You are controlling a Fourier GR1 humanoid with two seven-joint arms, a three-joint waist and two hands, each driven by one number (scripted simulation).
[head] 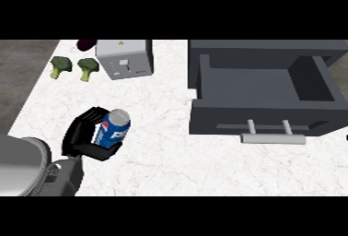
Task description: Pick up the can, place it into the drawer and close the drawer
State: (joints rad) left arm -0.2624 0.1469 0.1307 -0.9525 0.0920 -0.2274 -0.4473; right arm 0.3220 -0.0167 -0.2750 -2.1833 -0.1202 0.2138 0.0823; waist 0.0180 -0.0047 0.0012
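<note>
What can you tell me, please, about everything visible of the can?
The can is blue with a silvery top and a white and red logo on its side, and it looks like metal. It is tilted, its top leaning up and to the right. The left robot hand curls round it, hiding its left side. It is over the left part of the white marbled counter, well apart from the open drawer. Whether its base touches the counter cannot be told.

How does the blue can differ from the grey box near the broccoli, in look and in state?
The blue can is round, with a silver top; the grey box is square-edged, with a small yellow mark. The blue can leans, with the left hand curled round it; the grey box stands upright on the counter, unheld. Both are outside the open drawer.
</note>
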